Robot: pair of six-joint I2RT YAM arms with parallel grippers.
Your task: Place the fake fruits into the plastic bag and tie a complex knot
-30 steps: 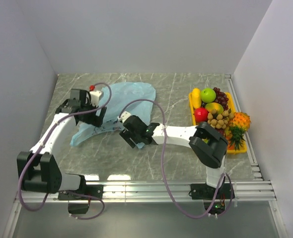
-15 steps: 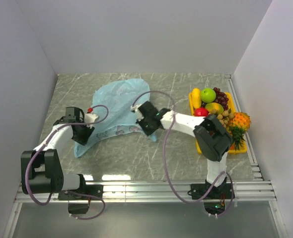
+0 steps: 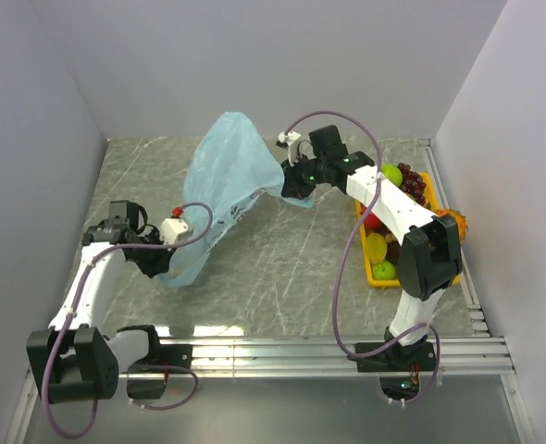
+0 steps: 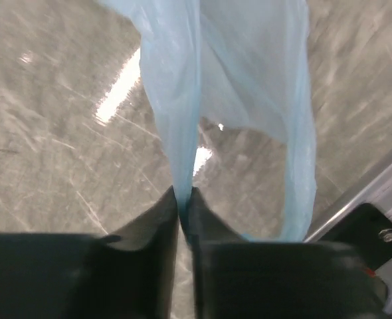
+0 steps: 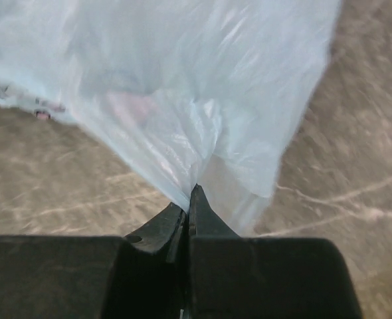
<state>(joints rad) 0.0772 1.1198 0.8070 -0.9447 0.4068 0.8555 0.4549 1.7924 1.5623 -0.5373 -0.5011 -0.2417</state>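
Film of the plastic bag (image 3: 225, 176) stretches between both grippers above the table (image 3: 282, 268). The left gripper (image 4: 183, 194) has its jaws pressed together on a thin strip of it that rises straight ahead of them. The right gripper (image 5: 188, 193) pinches a bunched fold at its tips, the bag billowing beyond. The fruits (image 3: 382, 257) lie well to the right of the right jaws.

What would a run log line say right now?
left gripper: shut on plastic bag | right gripper: shut on it too | bag stretched between them | fake fruits: on tray
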